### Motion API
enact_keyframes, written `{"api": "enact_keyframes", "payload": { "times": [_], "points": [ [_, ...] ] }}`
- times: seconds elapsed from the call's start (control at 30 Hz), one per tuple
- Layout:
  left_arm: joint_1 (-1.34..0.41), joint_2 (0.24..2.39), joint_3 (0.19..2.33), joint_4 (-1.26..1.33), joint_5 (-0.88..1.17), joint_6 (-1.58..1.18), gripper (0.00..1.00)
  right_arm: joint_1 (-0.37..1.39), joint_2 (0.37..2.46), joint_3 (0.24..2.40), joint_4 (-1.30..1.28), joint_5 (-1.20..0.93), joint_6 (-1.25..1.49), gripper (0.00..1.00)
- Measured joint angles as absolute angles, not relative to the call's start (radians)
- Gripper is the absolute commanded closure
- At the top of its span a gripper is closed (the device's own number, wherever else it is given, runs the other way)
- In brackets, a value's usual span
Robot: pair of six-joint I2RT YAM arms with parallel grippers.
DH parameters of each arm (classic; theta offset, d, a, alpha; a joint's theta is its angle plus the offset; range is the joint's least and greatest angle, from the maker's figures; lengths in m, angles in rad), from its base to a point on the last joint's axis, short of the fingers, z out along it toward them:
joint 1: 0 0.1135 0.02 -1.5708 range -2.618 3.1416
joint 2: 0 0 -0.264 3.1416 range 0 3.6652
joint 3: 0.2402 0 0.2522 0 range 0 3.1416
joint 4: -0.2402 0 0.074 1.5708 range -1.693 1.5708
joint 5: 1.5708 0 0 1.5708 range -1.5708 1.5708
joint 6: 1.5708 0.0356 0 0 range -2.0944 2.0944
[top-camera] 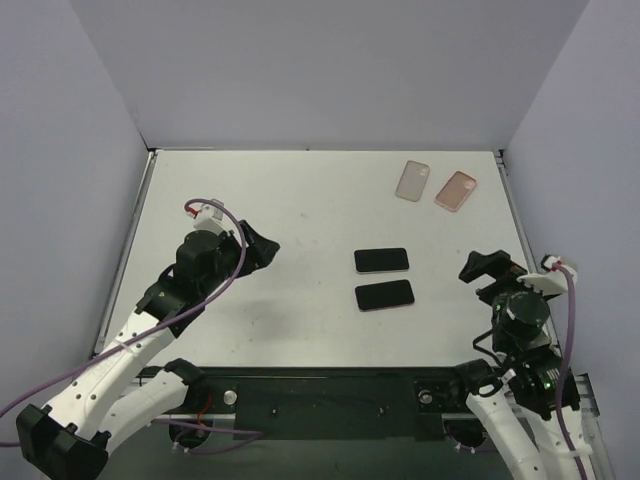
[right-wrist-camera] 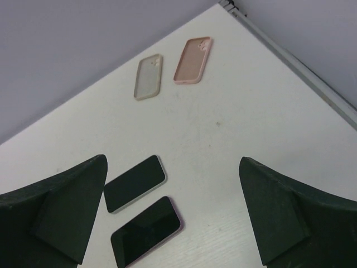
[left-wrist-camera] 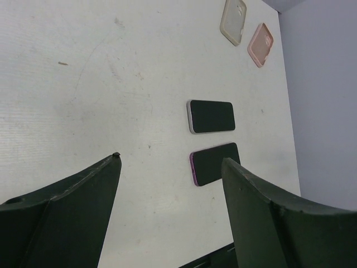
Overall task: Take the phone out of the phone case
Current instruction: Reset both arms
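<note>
Two dark-screened phones lie flat side by side mid-table: one with a pale rim (top-camera: 381,260) (left-wrist-camera: 211,116) (right-wrist-camera: 135,183), and nearer to me one with a purple rim (top-camera: 385,295) (left-wrist-camera: 215,163) (right-wrist-camera: 146,231). Two empty phone cases lie at the far right, a translucent one (top-camera: 412,180) (left-wrist-camera: 233,20) (right-wrist-camera: 148,77) and a pink one (top-camera: 456,190) (left-wrist-camera: 260,44) (right-wrist-camera: 193,60). My left gripper (top-camera: 262,245) (left-wrist-camera: 170,162) hovers open well left of the phones. My right gripper (top-camera: 485,265) (right-wrist-camera: 172,162) is open to the right of them. Neither holds anything.
The white table (top-camera: 300,200) is walled by grey panels at the back and both sides. A metal rail (top-camera: 515,210) runs along its right edge, close to the pink case. The black base bar (top-camera: 330,390) spans the near edge.
</note>
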State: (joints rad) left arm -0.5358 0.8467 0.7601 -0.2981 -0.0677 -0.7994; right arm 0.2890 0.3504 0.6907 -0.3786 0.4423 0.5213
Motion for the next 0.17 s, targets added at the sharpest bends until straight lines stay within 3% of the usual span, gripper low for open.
{"api": "enact_keyframes", "payload": {
  "times": [0.17],
  "points": [
    [-0.536, 0.822, 0.774, -0.306, -0.122, -0.799, 0.17, 0.289, 0.192, 0.691, -0.387, 0.487, 0.516, 0.01]
  ]
}}
